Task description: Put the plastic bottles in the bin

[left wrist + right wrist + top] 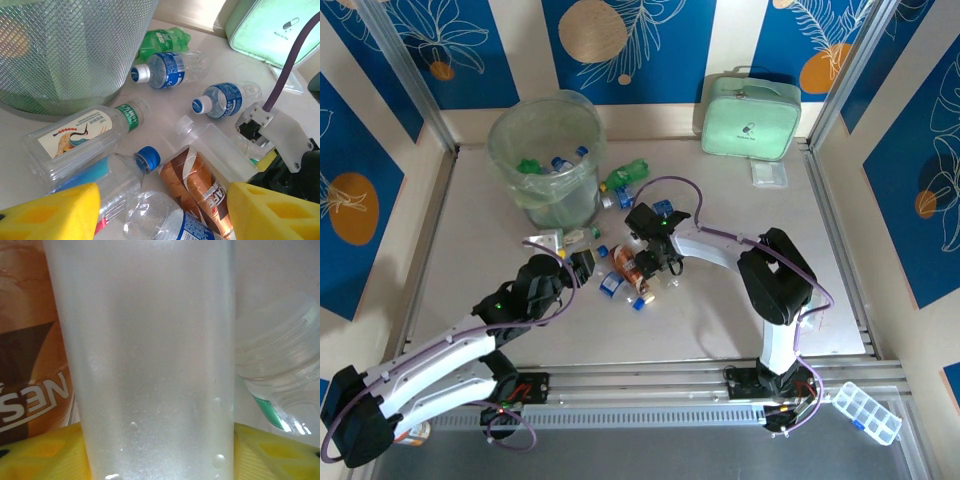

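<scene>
Several plastic bottles lie scattered in front of the bin, a round mesh bucket with a pale green bag and bottles inside. My left gripper is open and hovers high over a blue-capped clear bottle and a brown-labelled bottle; in the top view it sits just left of the pile. My right gripper has a frosted clear bottle filling the gap, with both yellow fingers against its sides. That bottle lies on the table beside the brown one.
Two blue-labelled bottles and a green one lie by the bin wall. A white-labelled bottle lies at left. A mint green case stands at the back right, a small clear packet before it.
</scene>
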